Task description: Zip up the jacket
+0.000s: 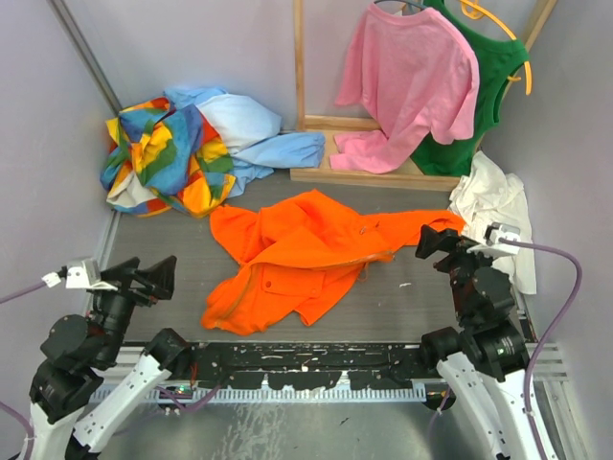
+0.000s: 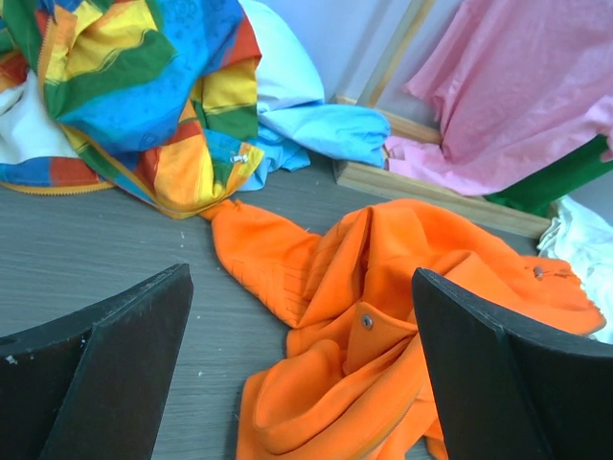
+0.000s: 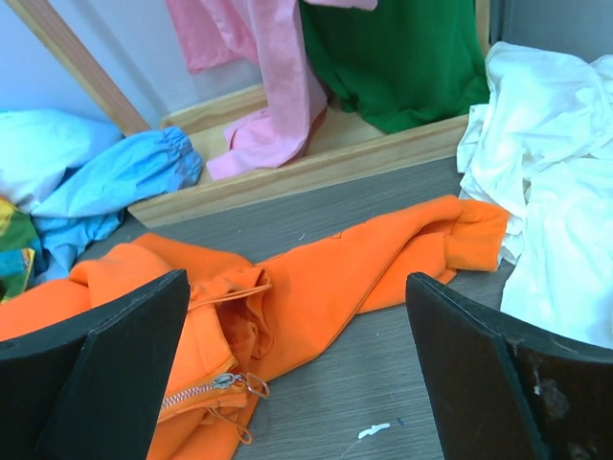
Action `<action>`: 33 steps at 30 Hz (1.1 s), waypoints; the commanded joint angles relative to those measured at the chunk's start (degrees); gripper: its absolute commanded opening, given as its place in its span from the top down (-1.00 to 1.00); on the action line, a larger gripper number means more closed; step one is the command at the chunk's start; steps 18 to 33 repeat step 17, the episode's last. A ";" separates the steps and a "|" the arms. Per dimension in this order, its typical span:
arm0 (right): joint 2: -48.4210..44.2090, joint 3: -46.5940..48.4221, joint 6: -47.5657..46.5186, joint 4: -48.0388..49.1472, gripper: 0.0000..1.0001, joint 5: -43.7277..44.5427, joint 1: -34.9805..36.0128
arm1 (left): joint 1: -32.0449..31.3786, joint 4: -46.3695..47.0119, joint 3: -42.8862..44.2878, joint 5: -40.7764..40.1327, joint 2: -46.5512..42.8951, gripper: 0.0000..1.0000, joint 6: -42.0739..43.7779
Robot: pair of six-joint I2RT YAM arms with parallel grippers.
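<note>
Both arm bases sit at the near edge of the desk (image 1: 402, 297), each arm raised short of the work. Left pincer (image 1: 153, 278) is spread wide and holds nothing; its wrist view shows the two dark fingers (image 2: 105, 374) well apart with bare desk and orange cloth between them. Right pincer (image 1: 442, 244) is likewise spread and empty, hovering high above the end of the right-hand sleeve. Jacket (image 1: 297, 259), bright orange, lies crumpled at mid-desk between the two arms, front not laid flat. One sleeve runs to the right, and its cuff (image 3: 474, 235) touches a heap of white cloth (image 1: 493, 201). A short run of zip teeth with a metal pull (image 3: 230, 381) shows at a rumpled edge in the right wrist view; whether the two halves are joined cannot be told. A snap stud (image 2: 367, 322) shows on a flap. At far left a multicoloured garment (image 1: 163, 153) touches the jacket's far corner, with a pale blue garment (image 1: 259, 134) beside it. On the wooden rack (image 1: 374, 177) hang a pink shirt (image 1: 412, 77) and a green garment (image 1: 493, 67).
</note>
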 commanded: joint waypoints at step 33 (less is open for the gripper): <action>-3.66 2.40 0.66 1.65 -1.00 1.44 -0.17 | 0.22 4.44 -2.51 -2.62 -0.50 -0.96 3.43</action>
